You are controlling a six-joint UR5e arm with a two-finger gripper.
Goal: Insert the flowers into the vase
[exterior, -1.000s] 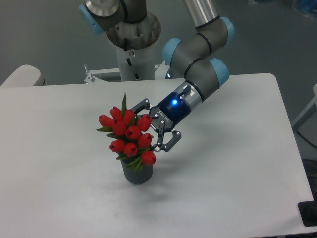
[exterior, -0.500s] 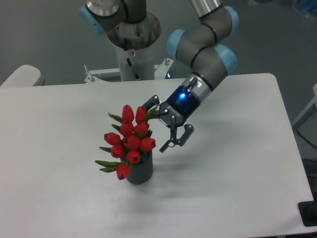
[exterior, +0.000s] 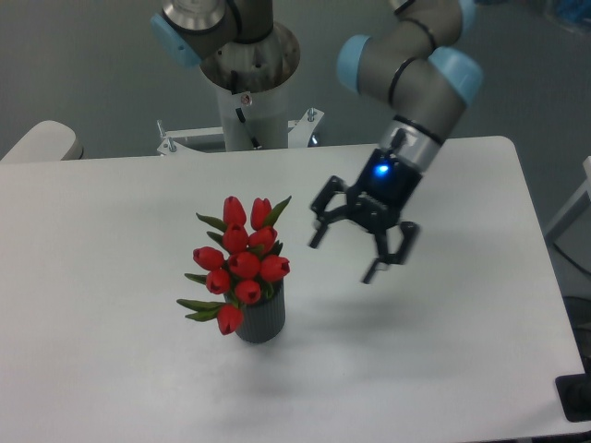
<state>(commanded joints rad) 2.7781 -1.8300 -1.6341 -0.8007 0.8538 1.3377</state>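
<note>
The flowers (exterior: 240,261), a tight bunch of red closed tulips with green leaves, stand in the vase (exterior: 260,320), a small dark grey ribbed cylinder on the white table. The bunch leans a little to the left, and one bloom hangs low over the vase's left side. The stems are hidden inside the vase. My gripper (exterior: 345,254) hangs above the table to the right of the flowers, well apart from them. Its fingers are spread wide and nothing is between them.
The white table (exterior: 443,341) carries only the vase. The arm's base column (exterior: 247,83) stands behind the table's far edge. A pale rounded object (exterior: 42,140) shows at the far left, and a dark item (exterior: 576,399) sits at the table's lower right corner.
The gripper let go of the flowers and drew away to the right and upward. The bunch settled into the vase, tipping slightly left, and now stands free.
</note>
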